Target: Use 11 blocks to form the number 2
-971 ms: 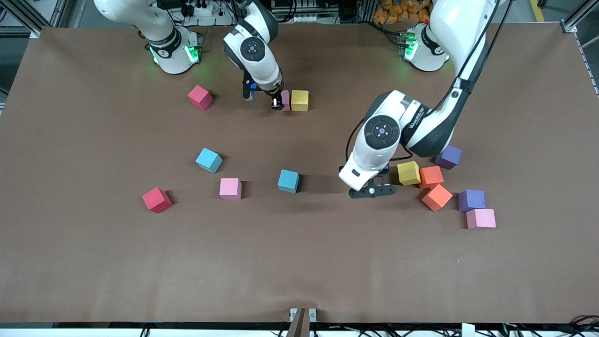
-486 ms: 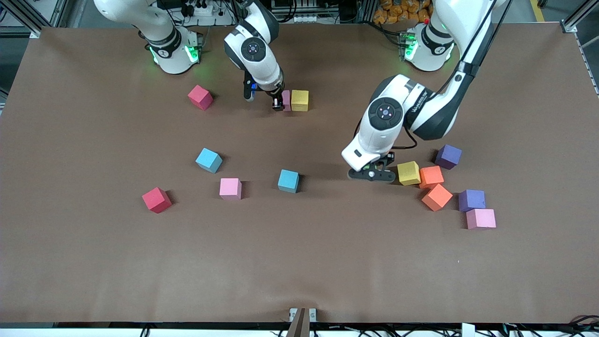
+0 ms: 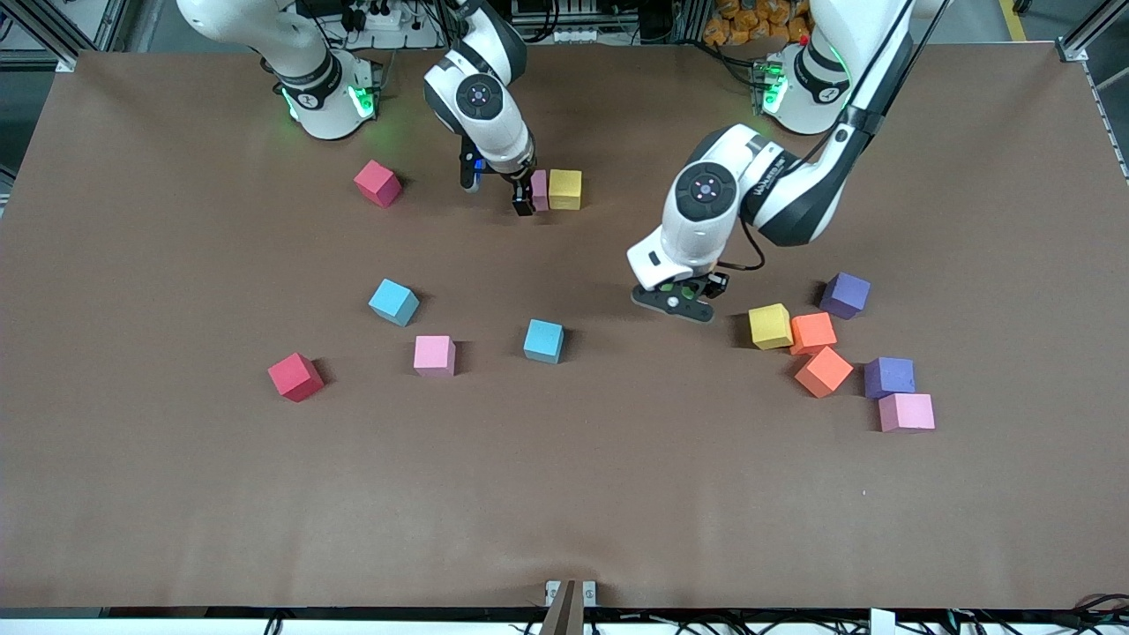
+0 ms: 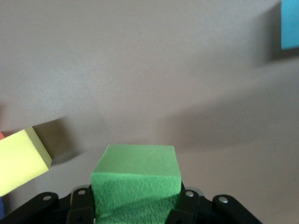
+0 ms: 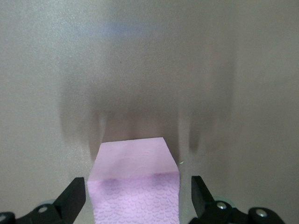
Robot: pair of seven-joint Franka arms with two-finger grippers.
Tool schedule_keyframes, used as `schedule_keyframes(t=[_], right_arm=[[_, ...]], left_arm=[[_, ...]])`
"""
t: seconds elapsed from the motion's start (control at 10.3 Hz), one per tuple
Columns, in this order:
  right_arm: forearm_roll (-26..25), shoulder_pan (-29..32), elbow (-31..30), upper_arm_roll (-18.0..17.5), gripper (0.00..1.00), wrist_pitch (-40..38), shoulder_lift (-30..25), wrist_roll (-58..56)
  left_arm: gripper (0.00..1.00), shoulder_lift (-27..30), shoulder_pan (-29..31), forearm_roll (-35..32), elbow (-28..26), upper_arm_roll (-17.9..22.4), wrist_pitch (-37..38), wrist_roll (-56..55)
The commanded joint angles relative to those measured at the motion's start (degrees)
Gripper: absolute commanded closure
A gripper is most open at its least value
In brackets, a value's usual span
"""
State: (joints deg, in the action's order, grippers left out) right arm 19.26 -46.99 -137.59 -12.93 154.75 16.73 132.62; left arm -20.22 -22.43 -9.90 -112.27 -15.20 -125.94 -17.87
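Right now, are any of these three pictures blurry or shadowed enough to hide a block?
Front view: sharp and evenly lit, each cube casts a short soft shadow. Left wrist view: the green block in the left tool is crisp, while the light blue block at the picture's edge looks soft. Right wrist view: broad shadow streaks lie on the table past the pink block; nothing is hidden.

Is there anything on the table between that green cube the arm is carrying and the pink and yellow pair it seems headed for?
Nothing visible. The left gripper, shut on the green block, hangs over bare table; only brown surface lies between it and the pink block beside the yellow block.
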Motion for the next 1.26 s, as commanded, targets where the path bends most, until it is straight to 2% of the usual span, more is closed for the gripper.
schedule_keyframes(t=[0.0, 0.19, 0.39, 0.58, 0.87, 1.07, 1.17], right_arm=[[-0.4, -0.6, 0.6, 0.0, 0.0, -0.7, -0.3, 1.6], [-1.0, -0.4, 1.8, 0.0, 0.0, -4.2, -0.9, 1.4], [-2.8, 0.0, 2.2, 0.0, 0.0, -7.3, -2.4, 1.3], [-5.2, 1.2, 2.8, 0.0, 0.0, -10.0, -3.5, 0.5], [-9.4, 3.8, 7.1, 1.8, 0.0, -15.4, -4.1, -2.5], [-9.6, 6.9, 12.5, 2.8, 0.0, -21.2, -4.0, -10.0], [-9.6, 10.0, 14.4, 2.8, 0.0, -24.3, -4.1, -17.5]], left_arm=[[0.7, 1.8, 0.3, -2.8, -3.1, -1.9, -0.8, 6.9], [0.75, 1.9, 0.6, -4.3, -4.7, -3.7, -0.8, 13.0], [0.76, 2.5, 1.0, -4.3, -6.5, -5.5, -1.8, 19.2], [0.76, 3.0, 1.1, -4.3, -9.4, -7.7, -5.6, 19.5], [0.76, 3.3, 1.1, -4.6, -15.9, -9.8, -17.2, 19.5], [0.75, 3.0, 1.1, -8.0, -16.1, -11.7, -17.4, 20.2], [0.75, 2.8, 1.1, -8.6, -16.4, -12.4, -17.4, 22.1]])
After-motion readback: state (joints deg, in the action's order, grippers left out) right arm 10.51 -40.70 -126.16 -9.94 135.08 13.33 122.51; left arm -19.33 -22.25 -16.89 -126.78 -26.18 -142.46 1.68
